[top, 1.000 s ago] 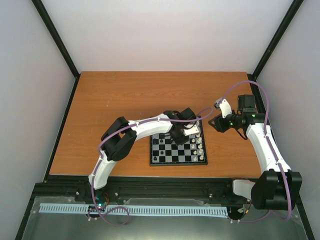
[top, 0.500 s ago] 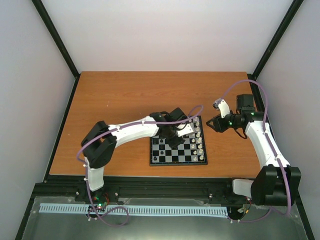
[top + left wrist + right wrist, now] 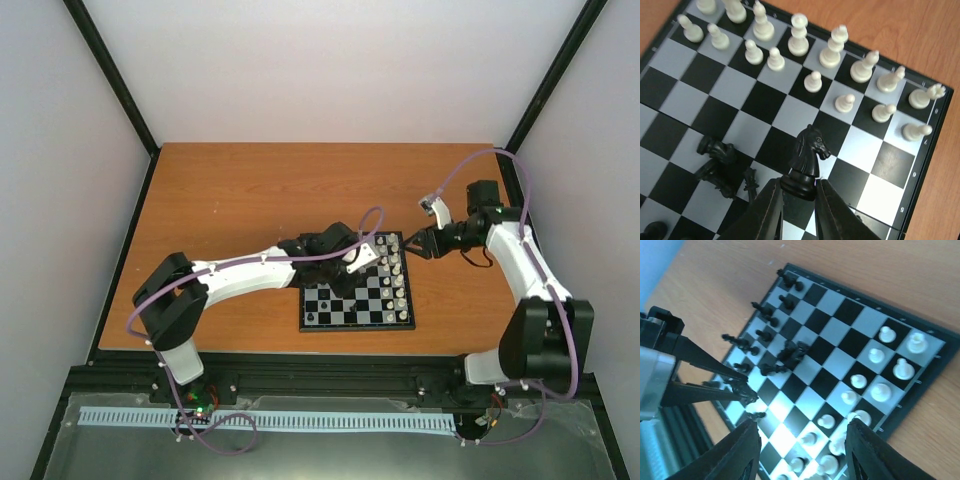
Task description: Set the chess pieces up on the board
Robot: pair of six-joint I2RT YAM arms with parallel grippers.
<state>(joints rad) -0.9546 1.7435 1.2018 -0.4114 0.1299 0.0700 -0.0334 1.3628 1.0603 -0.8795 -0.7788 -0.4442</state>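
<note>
My left arm lies low and long, reaching from its base toward 2 o'clock across the worktop (image 3: 230,190) to the board (image 3: 355,300), which sits by the worktop's near edge, about 5 o'clock from its centre. My right arm rises toward 12 o'clock, then turns at the wrist toward 9 o'clock, so my right gripper (image 3: 424,243) hangs just off the board's 1 o'clock corner. From above, my left gripper (image 3: 352,262) hides its load. The left wrist view shows it pinching a black knight (image 3: 807,150) by the base, with white pieces (image 3: 798,37) ranked at 12 o'clock and toppled black pieces (image 3: 717,162) at 9 o'clock. The right wrist view shows my right gripper spread.
</note>
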